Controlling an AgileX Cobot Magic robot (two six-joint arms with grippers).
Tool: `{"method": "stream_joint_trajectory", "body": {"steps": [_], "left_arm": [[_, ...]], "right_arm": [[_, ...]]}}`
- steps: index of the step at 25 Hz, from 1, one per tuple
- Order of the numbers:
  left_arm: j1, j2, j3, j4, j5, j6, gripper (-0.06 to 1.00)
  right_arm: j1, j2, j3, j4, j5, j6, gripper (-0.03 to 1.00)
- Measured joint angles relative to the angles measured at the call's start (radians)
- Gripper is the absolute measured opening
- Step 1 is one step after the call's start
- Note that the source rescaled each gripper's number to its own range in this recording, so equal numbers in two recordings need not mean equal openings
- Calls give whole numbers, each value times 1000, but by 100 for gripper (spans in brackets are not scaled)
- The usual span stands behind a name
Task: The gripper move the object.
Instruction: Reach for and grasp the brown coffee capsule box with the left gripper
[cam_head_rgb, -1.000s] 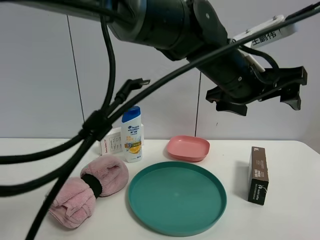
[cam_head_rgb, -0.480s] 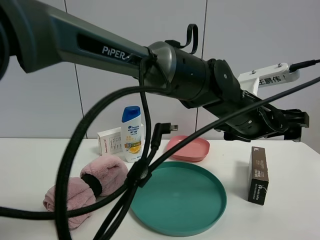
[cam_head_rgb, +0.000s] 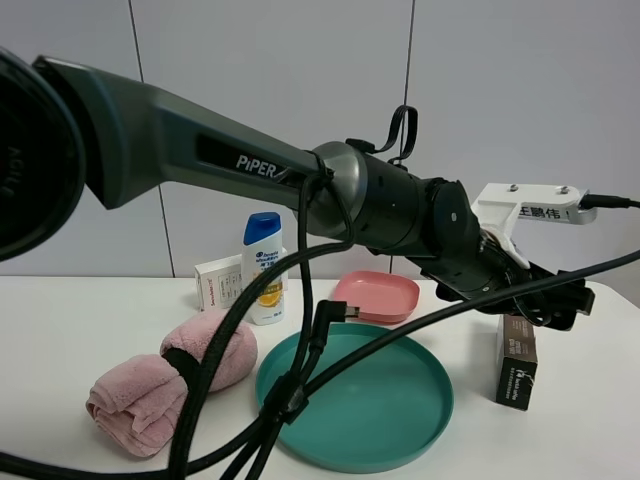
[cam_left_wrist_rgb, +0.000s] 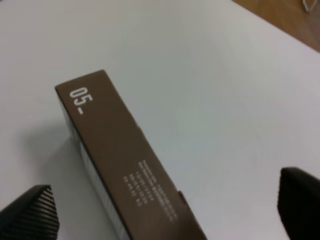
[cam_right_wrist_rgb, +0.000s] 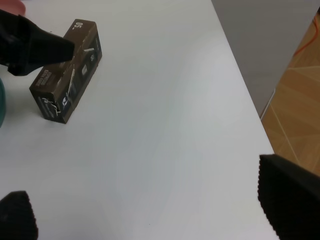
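The object, a long dark brown box (cam_head_rgb: 517, 362) with white lettering, lies on the white table at the right. My left gripper (cam_head_rgb: 547, 308), a black claw on the arm marked "PiPER", reaches across from the left and hovers just over the box's far end. In the left wrist view the box (cam_left_wrist_rgb: 120, 165) lies between the two spread fingertips of my left gripper (cam_left_wrist_rgb: 165, 207), which is open and holds nothing. In the right wrist view my right gripper (cam_right_wrist_rgb: 152, 210) is open and empty, high over the bare table to the right of the box (cam_right_wrist_rgb: 67, 75).
A large teal plate (cam_head_rgb: 350, 440) lies at the front middle, with a small pink dish (cam_head_rgb: 376, 295) behind it. A shampoo bottle (cam_head_rgb: 264, 268), a white box with red print (cam_head_rgb: 218, 283) and a rolled pink towel (cam_head_rgb: 165, 380) are at the left. Black cables hang in front. The table's right edge (cam_right_wrist_rgb: 250, 100) is close.
My left arm has swung down from high above the table, and its gripper now sits low over the far end of the brown box. The box has not moved.
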Motion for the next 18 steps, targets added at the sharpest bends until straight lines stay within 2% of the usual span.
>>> {"method": "stream_joint_trajectory", "body": {"steps": [5, 10, 18], "left_arm": [[0, 19, 0, 1, -24, -22, 81], [-8, 28, 0, -19, -34, -87, 81], [-26, 53, -1, -22, -95, -104, 81]], "right_arm": [[0, 0, 0, 0, 0, 0, 100], [0, 0, 0, 0, 0, 0, 100], [0, 0, 0, 0, 0, 0, 100]]}}
